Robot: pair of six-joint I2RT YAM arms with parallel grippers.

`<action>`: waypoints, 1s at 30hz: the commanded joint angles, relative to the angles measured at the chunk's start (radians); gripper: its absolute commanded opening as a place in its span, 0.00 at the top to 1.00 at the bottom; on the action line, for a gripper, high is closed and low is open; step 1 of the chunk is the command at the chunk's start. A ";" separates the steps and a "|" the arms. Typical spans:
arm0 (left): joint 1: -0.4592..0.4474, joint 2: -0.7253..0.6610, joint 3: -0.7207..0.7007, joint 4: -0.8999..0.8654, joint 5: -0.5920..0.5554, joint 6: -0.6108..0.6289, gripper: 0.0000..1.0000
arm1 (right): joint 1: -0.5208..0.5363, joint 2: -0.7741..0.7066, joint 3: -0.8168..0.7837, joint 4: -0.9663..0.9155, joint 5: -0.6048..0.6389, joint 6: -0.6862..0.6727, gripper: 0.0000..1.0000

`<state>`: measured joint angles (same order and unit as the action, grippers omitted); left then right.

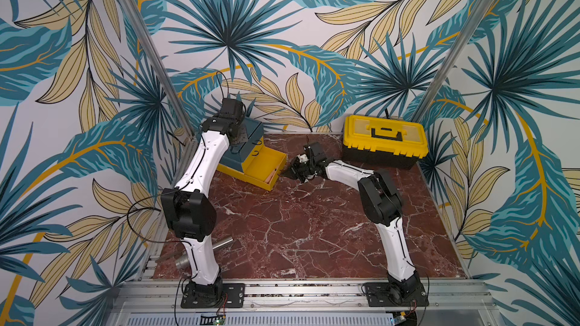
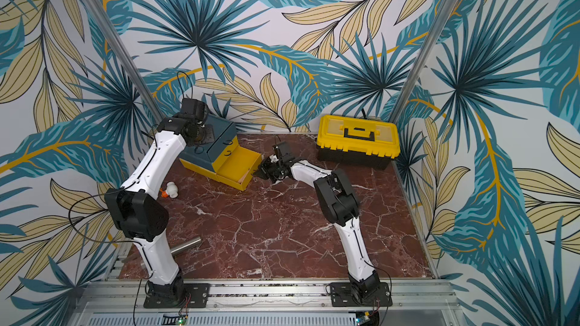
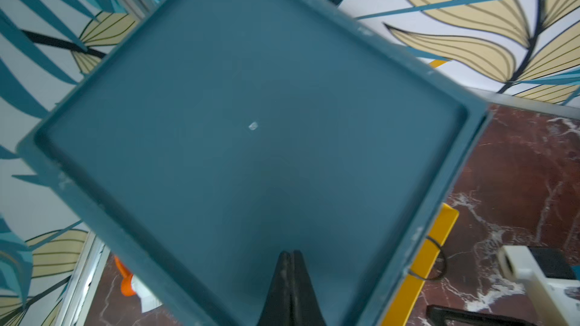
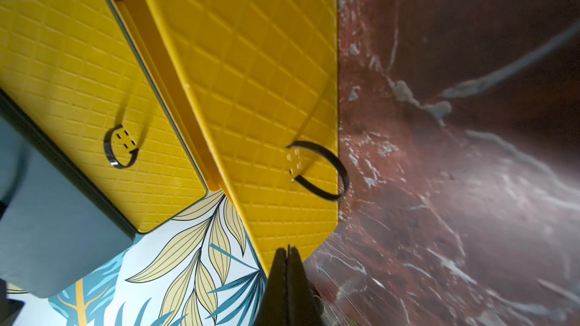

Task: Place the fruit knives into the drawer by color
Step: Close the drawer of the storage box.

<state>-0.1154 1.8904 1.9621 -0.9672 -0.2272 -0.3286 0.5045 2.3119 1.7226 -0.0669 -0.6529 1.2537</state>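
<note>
The drawer is a dark teal chest at the back left, and its lowest yellow drawer is pulled out. A pink fruit knife lies inside it, also seen as a pink fruit knife in both top views. My right gripper is shut and empty, its tips at a corner of the open drawer's front panel, near the ring pull. The right gripper sits just right of that drawer. My left gripper is shut and empty over the chest's teal top.
A yellow toolbox with a black handle stands at the back right. A steel cylinder lies near the left arm's base. A white and orange part rests left of the chest. The middle yellow drawer is closed.
</note>
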 commanded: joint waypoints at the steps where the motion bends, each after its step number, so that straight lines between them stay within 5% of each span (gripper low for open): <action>1: 0.043 -0.026 -0.013 0.021 -0.014 -0.005 1.00 | 0.002 0.037 0.031 0.036 -0.011 0.042 1.00; 16: 0.086 0.079 -0.050 -0.087 0.093 0.000 1.00 | 0.023 0.178 0.234 0.034 -0.021 0.097 1.00; 30: 0.086 0.065 -0.139 -0.070 0.123 -0.006 1.00 | 0.106 0.438 0.645 0.022 -0.031 0.167 1.00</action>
<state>-0.0380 1.8919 1.9038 -0.8642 -0.1635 -0.3290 0.5900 2.6949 2.3039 -0.0505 -0.6754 1.3907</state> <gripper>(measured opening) 0.042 0.042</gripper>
